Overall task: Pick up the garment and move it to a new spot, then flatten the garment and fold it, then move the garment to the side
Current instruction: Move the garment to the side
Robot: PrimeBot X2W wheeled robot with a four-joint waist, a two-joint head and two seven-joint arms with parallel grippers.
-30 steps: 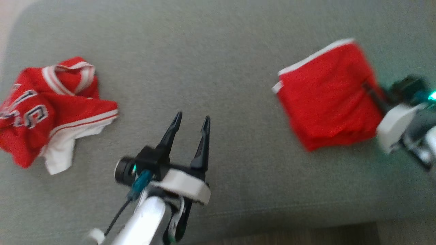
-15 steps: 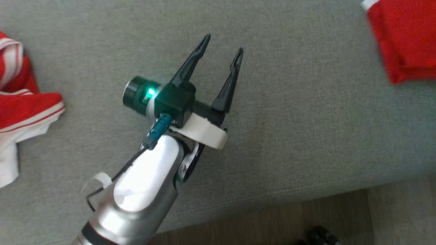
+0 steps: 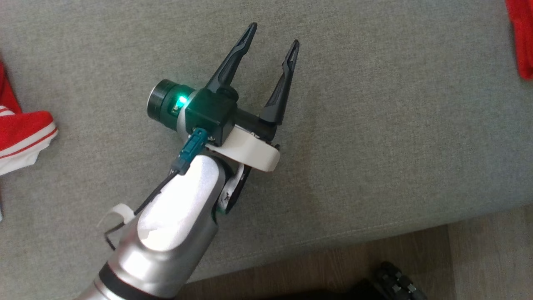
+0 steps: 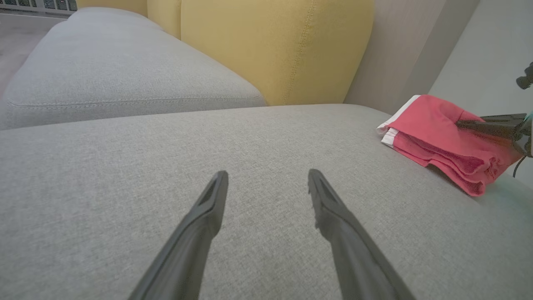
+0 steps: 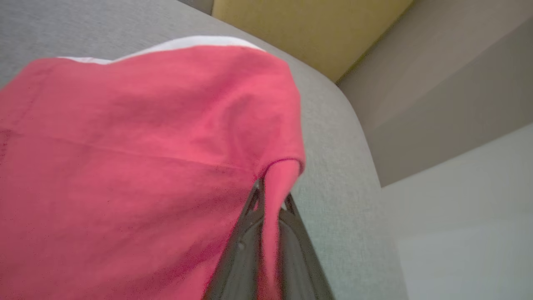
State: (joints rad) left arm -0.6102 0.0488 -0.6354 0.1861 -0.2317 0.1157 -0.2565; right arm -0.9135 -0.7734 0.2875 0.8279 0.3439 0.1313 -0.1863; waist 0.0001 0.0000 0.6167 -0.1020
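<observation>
Now the folded red garment (image 4: pixel 441 141) lies flat on the grey sofa seat (image 4: pixel 125 175), far over to the right and close to the seat's rounded edge. Its long side runs from the white-trimmed end to the end held by the right claw (image 5: pixel 270 200). The trim points away from that claw, toward the yellow back cushion (image 4: pixel 270 46).

The right claw is closed on a pinch of red cloth at the near edge. From the right wrist, that fold stands up between the two dark fingers. The left wrist view adds the stacked layers, with the white trim at their left end and the right claw's dark finger reaching in from the right. The head view catches a red sliver of the garment at its top right corner.

Meanwhile the left claw (image 3: pixel 274 34) hangs over the middle of the seat, fingers spread wide, gripping nothing, well apart from the garment. At the head view's left edge sits a crumpled red-and-white shirt (image 3: pixel 25 137).
</observation>
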